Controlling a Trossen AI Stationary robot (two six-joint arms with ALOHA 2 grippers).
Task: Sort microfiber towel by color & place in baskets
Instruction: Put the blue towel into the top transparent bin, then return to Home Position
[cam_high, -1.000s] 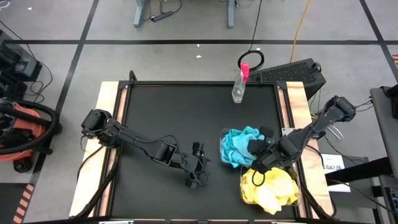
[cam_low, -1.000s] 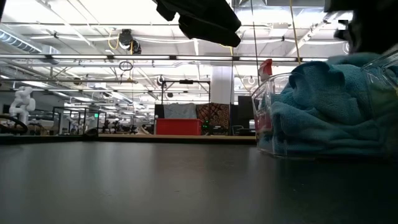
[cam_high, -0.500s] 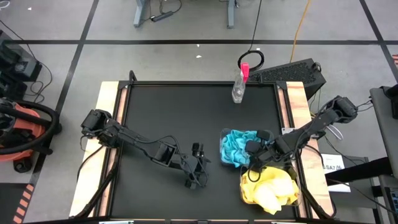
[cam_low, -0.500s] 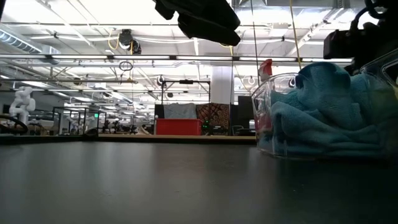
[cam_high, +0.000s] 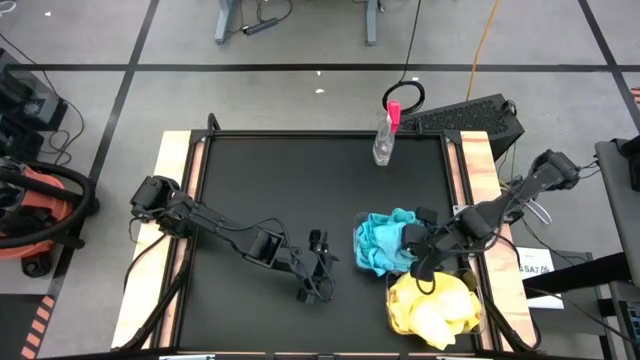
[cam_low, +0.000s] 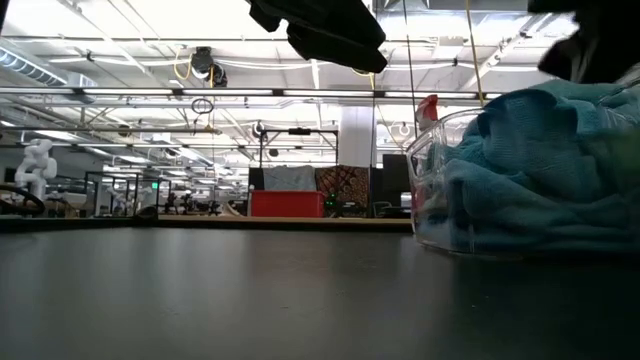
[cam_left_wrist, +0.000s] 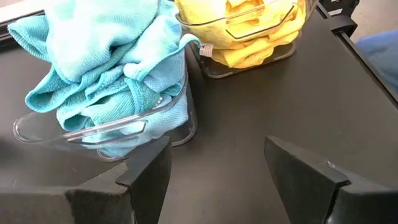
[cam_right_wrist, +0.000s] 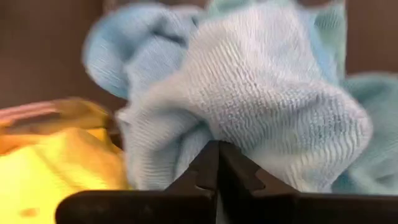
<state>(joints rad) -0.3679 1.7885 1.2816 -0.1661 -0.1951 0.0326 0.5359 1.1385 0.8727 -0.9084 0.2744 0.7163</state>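
Two baskets sit toward the tabletop's right front corner: one (cam_high: 372, 243) heaped with blue towels (cam_left_wrist: 102, 68), one (cam_left_wrist: 249, 31) nearer the front edge with yellow towels (cam_high: 432, 305). My right gripper (cam_high: 418, 245) hangs over the blue heap, fingers (cam_right_wrist: 217, 180) pressed together, gripping nothing I can see. My left gripper (cam_high: 318, 272) waits mid-table near the front edge, spread wide and empty. I judge the cloth light, limp and grippy; a raised fold pinches best, and loose corners may spill over the rim.
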